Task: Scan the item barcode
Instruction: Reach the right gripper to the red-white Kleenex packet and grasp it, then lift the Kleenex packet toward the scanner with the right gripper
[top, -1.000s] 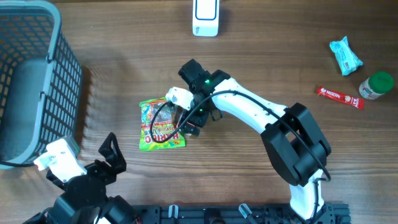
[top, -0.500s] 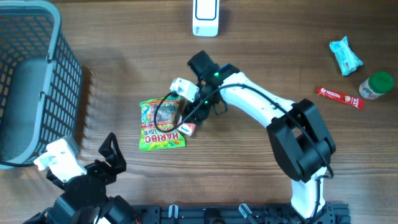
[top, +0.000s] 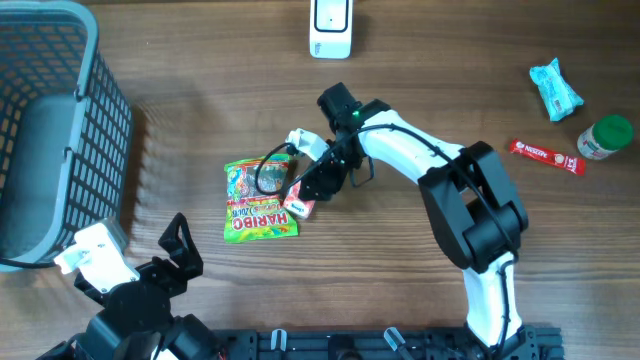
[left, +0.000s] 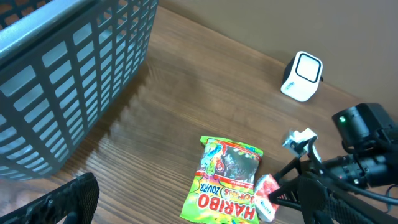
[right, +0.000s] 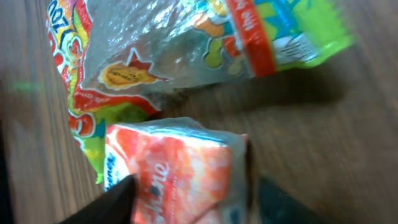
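Note:
The item, a small red-and-white packet (top: 298, 207) (left: 266, 196) (right: 180, 168), lies on the wood by the right edge of a green Haribo sweet bag (top: 258, 200) (left: 227, 180) (right: 174, 56). My right gripper (top: 304, 198) (right: 199, 202) reaches down over it with a finger on each side. The left finger touches the packet, while a strip of table shows between the packet and the right finger. A white scanner (top: 331, 28) (left: 301, 76) stands at the far edge. My left gripper (top: 180, 248) rests open near the front left, holding nothing.
A grey mesh basket (top: 50, 130) (left: 62, 74) fills the far left. At the far right lie a blue-white packet (top: 554, 88), a red bar (top: 546, 156) and a green-lidded bottle (top: 604, 138). Bare wood lies between the scanner and the sweet bag.
The right arm's wrist has turned while its fingers narrowed round the packet. The packet has shifted slightly left. The left arm has not moved.

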